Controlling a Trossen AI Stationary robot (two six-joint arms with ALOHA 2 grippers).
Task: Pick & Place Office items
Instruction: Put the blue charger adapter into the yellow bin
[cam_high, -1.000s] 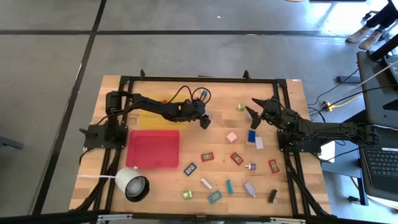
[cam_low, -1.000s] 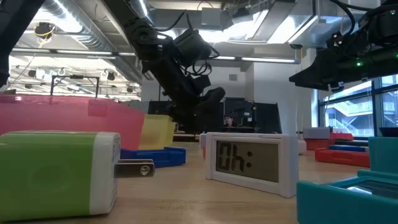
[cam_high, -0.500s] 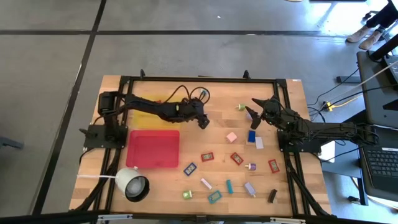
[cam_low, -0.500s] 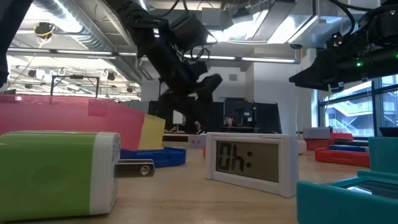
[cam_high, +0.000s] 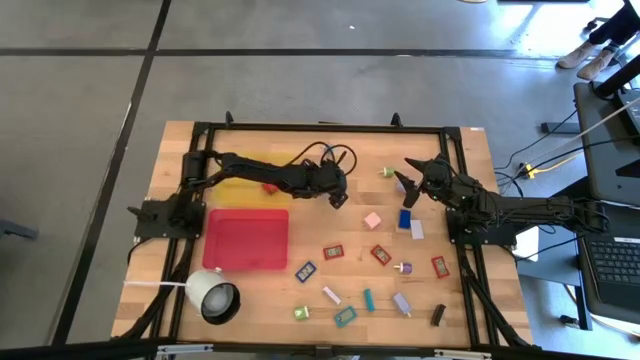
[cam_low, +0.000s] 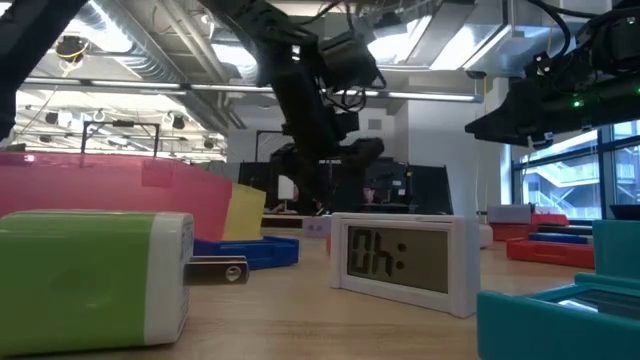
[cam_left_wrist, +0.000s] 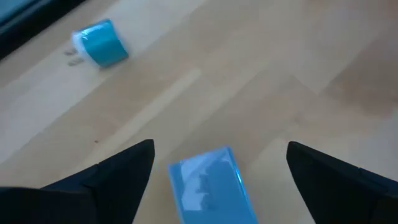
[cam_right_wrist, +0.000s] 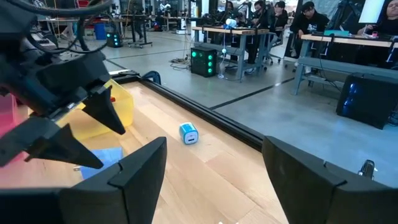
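Bench: left gripper (cam_left_wrist: 217, 163) wide, empty, blue block (cam_left_wrist: 210, 186) between its fingers; off-centre closing could push it aside; right gripper (cam_right_wrist: 211, 163) open, idle.

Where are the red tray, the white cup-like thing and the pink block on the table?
red tray (cam_high: 245, 238), high view, middle of its floor.
white cup-like thing (cam_high: 212, 296), high view, its round body.
pink block (cam_high: 372, 220), high view, its top face.

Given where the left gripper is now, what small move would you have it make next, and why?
Probably lower the left gripper straight down and close: its fingers are spread and a light blue block lies on the table between them, not yet gripped.
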